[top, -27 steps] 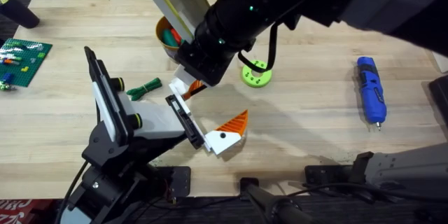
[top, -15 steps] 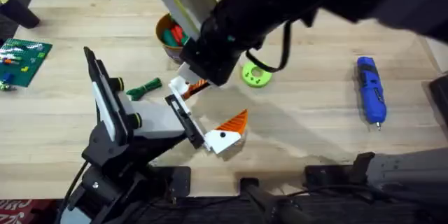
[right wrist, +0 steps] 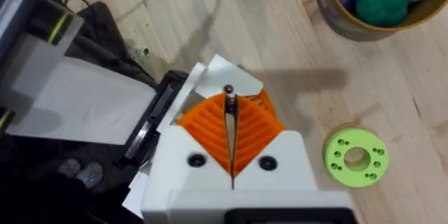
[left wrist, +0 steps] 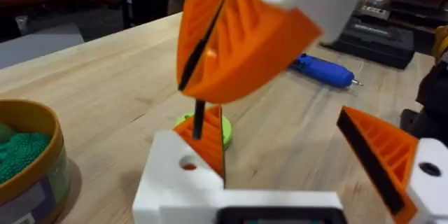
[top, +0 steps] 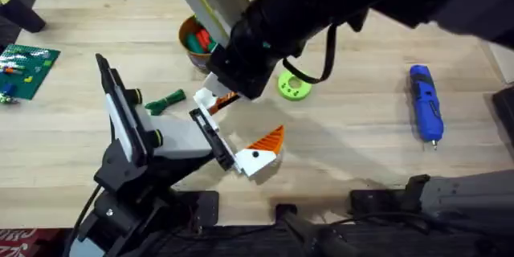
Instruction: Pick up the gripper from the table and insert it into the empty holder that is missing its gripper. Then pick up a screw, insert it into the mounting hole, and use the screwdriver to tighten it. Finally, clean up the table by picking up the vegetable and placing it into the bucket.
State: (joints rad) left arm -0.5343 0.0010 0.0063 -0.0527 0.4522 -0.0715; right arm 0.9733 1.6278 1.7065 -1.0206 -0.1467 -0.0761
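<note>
Right gripper, jaws pinching the screw with its shaft pointing down, hovers just above the mounting hole. The gripper sits in the end of the holder, whose jaws are spread.

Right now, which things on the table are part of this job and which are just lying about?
Part of the job: screw, gripper, holder, screwdriver, vegetable, bucket.
Just lying about: lime-green ring disc, green brick plate.
</note>
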